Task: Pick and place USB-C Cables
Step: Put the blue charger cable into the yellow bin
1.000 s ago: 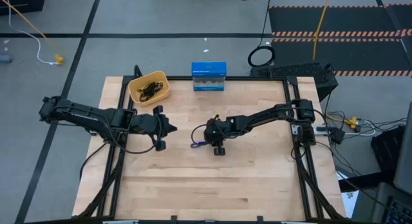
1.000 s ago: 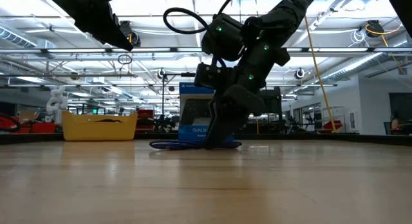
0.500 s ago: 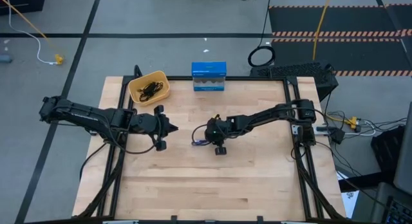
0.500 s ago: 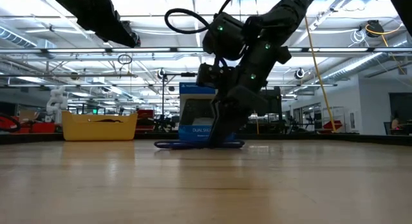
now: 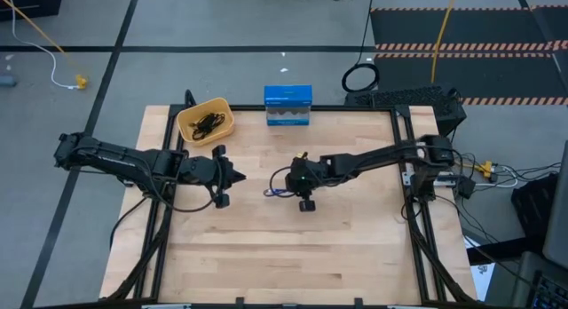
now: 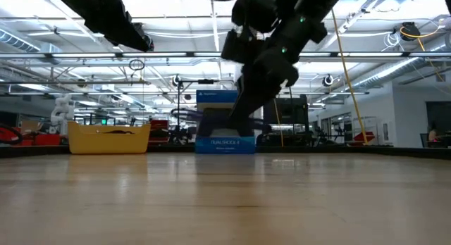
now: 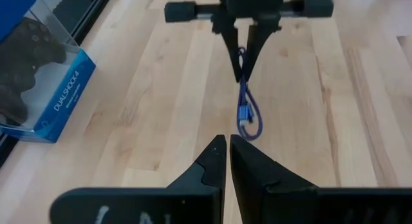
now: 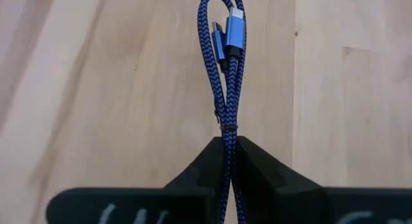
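Observation:
My right gripper (image 5: 289, 185) is above the middle of the table, shut on the purple-blue USB-C cable (image 5: 276, 192), a short braided bundle whose two blue plugs (image 8: 232, 34) stick out past the fingers. In the low view the right gripper (image 6: 239, 129) is raised off the wood. Two black cables (image 5: 206, 122) lie in the yellow bin (image 5: 222, 109) at the far left corner. My left gripper (image 5: 236, 176), shut and holding nothing, hangs left of the cable; in its wrist view the shut left fingertips (image 7: 228, 153) point at the cable (image 7: 248, 118). My right gripper pinches the cable bundle between its two fingers at the strands just behind the thin tie band (image 8: 226, 127), several strands together. The fingers slant down from the table's right and lie along the bundle. The looped plug end (image 7: 246, 124) juts out beyond the fingertips, lifted clear of the table.
A blue boxed game controller (image 5: 287, 106) stands at the far edge, right of the yellow bin. A black ring-shaped coil (image 5: 359, 78) lies on the floor beyond the table. Bare wood fills the near half of the table (image 5: 284, 256).
My right gripper has closed on the cable, then risen and drawn slightly toward the table's right. The purple-blue cable, which lay on the wood a second ago, is now lifted clear of it.

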`<state>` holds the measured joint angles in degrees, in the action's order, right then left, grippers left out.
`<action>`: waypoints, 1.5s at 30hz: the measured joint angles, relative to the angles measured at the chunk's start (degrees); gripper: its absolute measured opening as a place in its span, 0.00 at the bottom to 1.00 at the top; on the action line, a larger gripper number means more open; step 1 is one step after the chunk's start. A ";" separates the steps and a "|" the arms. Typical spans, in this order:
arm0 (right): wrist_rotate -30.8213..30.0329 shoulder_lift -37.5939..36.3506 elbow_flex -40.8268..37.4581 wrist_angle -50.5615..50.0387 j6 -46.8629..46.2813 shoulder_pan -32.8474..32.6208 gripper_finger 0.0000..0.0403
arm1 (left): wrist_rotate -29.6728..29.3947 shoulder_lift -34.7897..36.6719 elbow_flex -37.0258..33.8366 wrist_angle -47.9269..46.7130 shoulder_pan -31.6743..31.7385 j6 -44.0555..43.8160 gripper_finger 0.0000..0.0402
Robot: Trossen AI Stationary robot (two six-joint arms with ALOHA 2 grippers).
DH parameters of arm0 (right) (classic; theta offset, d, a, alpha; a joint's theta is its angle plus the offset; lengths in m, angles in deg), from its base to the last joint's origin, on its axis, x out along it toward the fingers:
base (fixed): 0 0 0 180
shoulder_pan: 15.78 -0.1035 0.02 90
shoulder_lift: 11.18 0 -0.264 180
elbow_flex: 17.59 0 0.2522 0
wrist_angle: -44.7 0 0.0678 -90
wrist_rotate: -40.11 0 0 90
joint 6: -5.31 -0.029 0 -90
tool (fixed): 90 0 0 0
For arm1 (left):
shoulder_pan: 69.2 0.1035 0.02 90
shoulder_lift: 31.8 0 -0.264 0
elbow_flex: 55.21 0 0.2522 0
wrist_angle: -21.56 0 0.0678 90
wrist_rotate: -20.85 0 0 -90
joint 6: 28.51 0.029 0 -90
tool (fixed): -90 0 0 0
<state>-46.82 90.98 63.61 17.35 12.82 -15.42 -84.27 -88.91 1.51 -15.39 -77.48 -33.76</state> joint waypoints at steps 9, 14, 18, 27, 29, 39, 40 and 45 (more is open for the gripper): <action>-0.02 -8.45 0.02 -6.75 -4.05 -1.62 0.07 | -0.02 0.00 0.00 2.39 0.00 -0.94 0.06; -0.27 -13.98 0.02 -8.38 -6.76 -2.97 0.07 | -0.02 0.00 0.00 3.22 0.00 -1.29 0.06; -4.16 -18.42 0.02 -10.22 -8.08 -5.40 0.07 | -0.01 0.00 0.00 3.39 -0.11 -2.02 0.06; -15.74 -27.12 -0.04 -13.63 -11.24 -13.52 0.07 | 0.02 0.00 0.00 3.36 -0.68 -3.93 0.06; -16.88 -28.89 -0.98 -14.05 -11.79 -15.56 0.07 | 0.01 0.00 0.00 3.36 -1.13 -4.34 0.06; -22.80 -37.75 -8.33 -9.00 -13.85 -21.58 0.07 | 0.02 0.00 0.00 3.72 -3.49 -5.79 0.06; -22.83 -38.53 -9.28 -7.29 -12.91 -21.58 0.07 | 0.02 0.00 0.00 3.83 -3.47 -5.79 0.06; -22.94 -42.52 -14.60 1.92 -6.73 -21.12 0.07 | 0.00 0.00 0.00 4.22 -3.47 -5.51 0.06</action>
<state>-69.76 48.46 49.01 19.27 6.08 -36.55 -84.27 -88.91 1.51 -11.17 -80.95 -39.27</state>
